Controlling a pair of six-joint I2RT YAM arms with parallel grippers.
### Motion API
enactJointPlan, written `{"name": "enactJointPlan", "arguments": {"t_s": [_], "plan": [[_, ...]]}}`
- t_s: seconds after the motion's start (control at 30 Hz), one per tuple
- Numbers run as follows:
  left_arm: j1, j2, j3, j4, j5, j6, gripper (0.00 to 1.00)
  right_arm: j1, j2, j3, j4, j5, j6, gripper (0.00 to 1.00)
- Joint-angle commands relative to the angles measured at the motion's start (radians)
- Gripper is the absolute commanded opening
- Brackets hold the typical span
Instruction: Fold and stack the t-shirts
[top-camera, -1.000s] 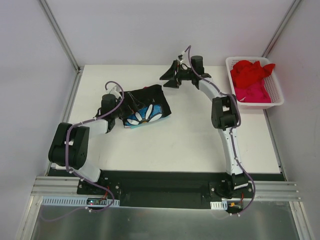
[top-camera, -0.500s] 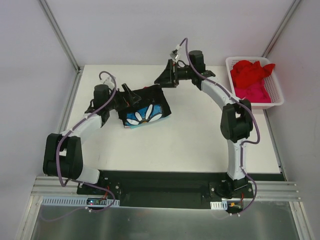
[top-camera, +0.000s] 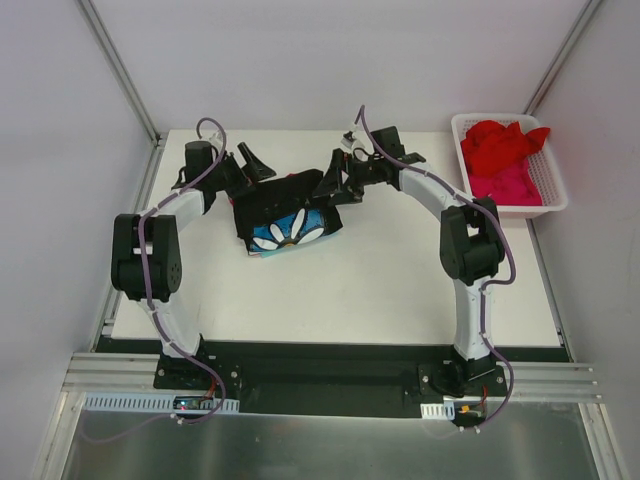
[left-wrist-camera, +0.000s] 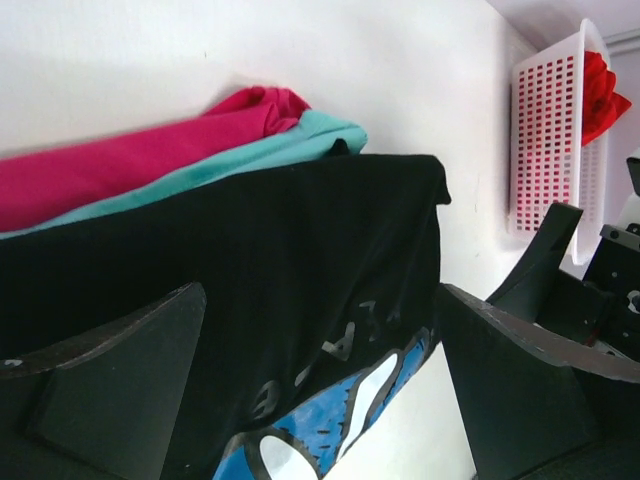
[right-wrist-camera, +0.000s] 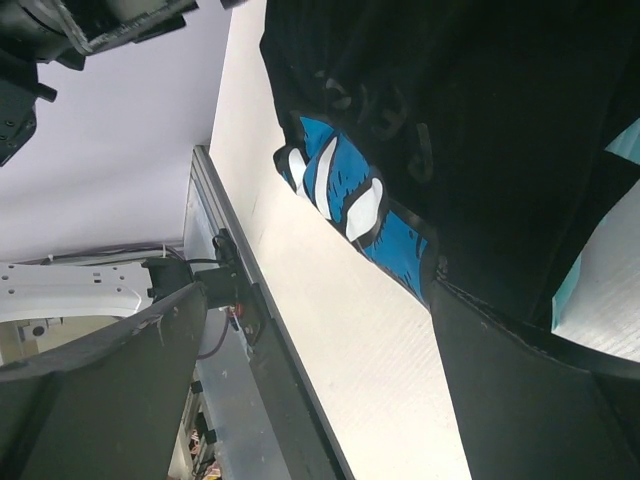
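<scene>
A folded black t-shirt (top-camera: 290, 212) with a blue-and-white flower print lies on top of a stack at the table's far left-centre. In the left wrist view the black shirt (left-wrist-camera: 250, 270) covers a teal shirt (left-wrist-camera: 260, 152) and a pink shirt (left-wrist-camera: 120, 165). My left gripper (top-camera: 250, 176) is open at the stack's far left edge, empty (left-wrist-camera: 320, 400). My right gripper (top-camera: 333, 188) is open at the stack's far right corner, empty (right-wrist-camera: 320, 400), with the black shirt (right-wrist-camera: 480, 130) beside its right finger. Red (top-camera: 500, 142) and pink (top-camera: 505, 186) shirts lie crumpled in the basket.
The white slotted basket (top-camera: 556, 180) stands at the table's far right corner and also shows in the left wrist view (left-wrist-camera: 550, 130). Grey walls and metal frame posts close the table's left, far and right sides. The table's front rail (right-wrist-camera: 250, 330) shows in the right wrist view.
My left arm has swung toward the far side, its gripper now at the stack's far left edge. My right gripper has moved toward the near side, onto the stack's far right corner.
</scene>
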Motion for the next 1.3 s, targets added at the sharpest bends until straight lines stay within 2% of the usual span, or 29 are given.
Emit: {"name": "enactJointPlan", "arguments": {"t_s": [0.0, 0.37, 0.67, 0.8, 0.9, 1.1, 1.27], "plan": [[-0.004, -0.012, 0.008, 0.042, 0.073, -0.052, 0.99, 0.002, -0.001, 0.055, -0.012, 0.003, -0.029, 0.96], [-0.009, -0.157, -0.082, -0.012, 0.074, -0.088, 0.99, 0.005, -0.021, 0.021, -0.011, -0.001, -0.034, 0.96], [-0.056, -0.23, -0.127, 0.083, 0.134, -0.194, 0.99, 0.005, -0.046, -0.017, -0.007, -0.001, -0.038, 0.96], [-0.058, -0.167, -0.171, 0.216, 0.155, -0.255, 0.99, 0.007, -0.058, -0.031, -0.006, -0.001, -0.041, 0.96], [-0.058, -0.064, -0.191, 0.325, 0.171, -0.298, 0.99, 0.005, -0.066, -0.037, -0.01, 0.001, -0.047, 0.96], [-0.043, 0.124, -0.181, 0.427, 0.154, -0.314, 0.99, -0.004, -0.081, -0.051, -0.024, -0.004, -0.058, 0.96], [0.013, 0.198, -0.127, 0.444, 0.145, -0.297, 0.99, -0.007, -0.116, -0.063, -0.055, -0.001, -0.081, 0.96]]}}
